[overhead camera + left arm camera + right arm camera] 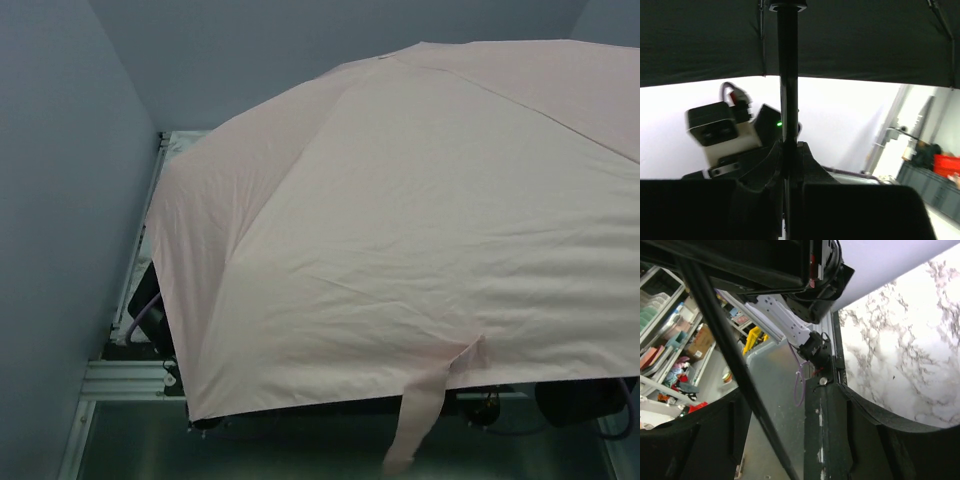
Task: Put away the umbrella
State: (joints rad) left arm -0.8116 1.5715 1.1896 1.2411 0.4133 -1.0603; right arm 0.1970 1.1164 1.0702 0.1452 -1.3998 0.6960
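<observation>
The pale pink umbrella [420,220] is open, and its wide canopy fills most of the top view and hides both grippers there. Its pink strap [425,405] hangs off the near edge. In the left wrist view my left gripper [789,146] is shut on the thin black shaft [787,75], which runs straight up to the dark underside of the canopy [865,40]. In the right wrist view my right gripper [792,405] is open. A thin black rod of the umbrella [725,345] crosses slantwise between its fingers, untouched.
The marble table top [900,340] lies to the right in the right wrist view, with a black edge rail [822,430] and a metal plate beside it. The other arm's wrist block [722,132] sits close behind the shaft. Shelves with clutter [670,340] stand beyond the table.
</observation>
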